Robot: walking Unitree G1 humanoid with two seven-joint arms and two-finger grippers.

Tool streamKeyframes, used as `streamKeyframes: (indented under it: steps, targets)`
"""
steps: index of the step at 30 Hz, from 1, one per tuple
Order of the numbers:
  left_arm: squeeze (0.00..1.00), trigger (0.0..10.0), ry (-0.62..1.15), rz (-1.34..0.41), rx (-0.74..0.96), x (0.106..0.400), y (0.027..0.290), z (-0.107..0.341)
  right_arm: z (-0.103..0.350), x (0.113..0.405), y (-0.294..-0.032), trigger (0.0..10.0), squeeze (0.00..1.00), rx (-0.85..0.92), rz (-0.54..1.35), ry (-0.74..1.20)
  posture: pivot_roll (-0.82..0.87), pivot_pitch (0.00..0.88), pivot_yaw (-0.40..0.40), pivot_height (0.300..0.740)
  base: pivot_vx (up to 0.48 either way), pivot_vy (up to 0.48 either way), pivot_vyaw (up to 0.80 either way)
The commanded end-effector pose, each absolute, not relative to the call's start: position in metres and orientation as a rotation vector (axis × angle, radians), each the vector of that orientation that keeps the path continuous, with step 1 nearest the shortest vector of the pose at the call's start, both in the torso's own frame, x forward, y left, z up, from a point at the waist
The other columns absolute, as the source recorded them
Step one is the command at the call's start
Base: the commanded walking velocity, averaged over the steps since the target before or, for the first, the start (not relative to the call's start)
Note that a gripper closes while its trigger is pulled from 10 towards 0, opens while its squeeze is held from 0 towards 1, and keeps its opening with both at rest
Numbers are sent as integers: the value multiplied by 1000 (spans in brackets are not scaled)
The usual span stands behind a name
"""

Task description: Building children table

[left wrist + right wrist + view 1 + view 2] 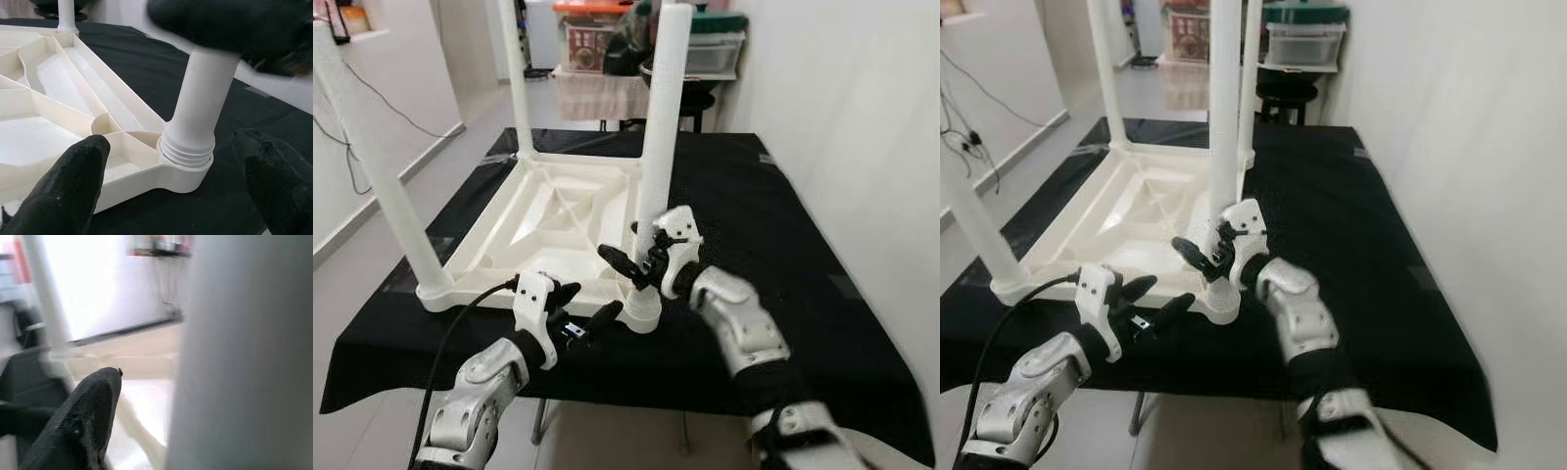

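Upside down on a black cloth [773,225], a white plastic table top [548,220] is seen with its ribbed underside facing up. Legs are stood upright in its corner sockets: one at the far corner at about 12 o'clock [516,78], one at the left corner at about 9 o'clock [372,166], and the nearest leg [661,127] at about 5 o'clock of the top, seated in a round socket [188,164] where screw threads are visible at its base.

The nearest leg is flanked low down by the right gripper [641,257]; its fingers are spread, one black finger [619,260] being seen on the 9 o'clock side of the leg, while contact on the other side cannot be told. In the right wrist view the leg is shown as a blurred white column right beside one black finger [80,423].

The left gripper [585,308] is held just at the 8 o'clock side of the same socket, near the cloth's front edge, with its fingers [68,191] spread apart and nothing pinched between them. A black cable [460,313] is run along the left arm.

Beyond the cloth at 12 o'clock, a stool [1288,93] and stacked storage boxes [715,49] are seen on the pale floor [362,284]; a white wall [862,117] is found at 3 o'clock.
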State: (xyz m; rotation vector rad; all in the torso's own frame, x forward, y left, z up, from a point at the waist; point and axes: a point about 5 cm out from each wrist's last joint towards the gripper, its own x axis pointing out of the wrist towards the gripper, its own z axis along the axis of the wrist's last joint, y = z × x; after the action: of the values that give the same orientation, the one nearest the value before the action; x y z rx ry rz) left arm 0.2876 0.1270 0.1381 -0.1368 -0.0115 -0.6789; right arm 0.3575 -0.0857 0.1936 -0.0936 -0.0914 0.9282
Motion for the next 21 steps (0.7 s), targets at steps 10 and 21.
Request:
streamKeyframes:
  steps: [10, 21]
  targets:
    - [0, 10000, -4, -680, -149, 283, 127, 136, 207, 372, -78, 10000, 0, -42, 1195, -50, -12, 0, -53, 740, 0, 0, 0]
    - [0, 10000, -16, -681, -157, 281, 125, 137, 189, 375, -90, 0, 0, 3, 1237, 60, -13, 0, -58, 740, 0, 0, 0]
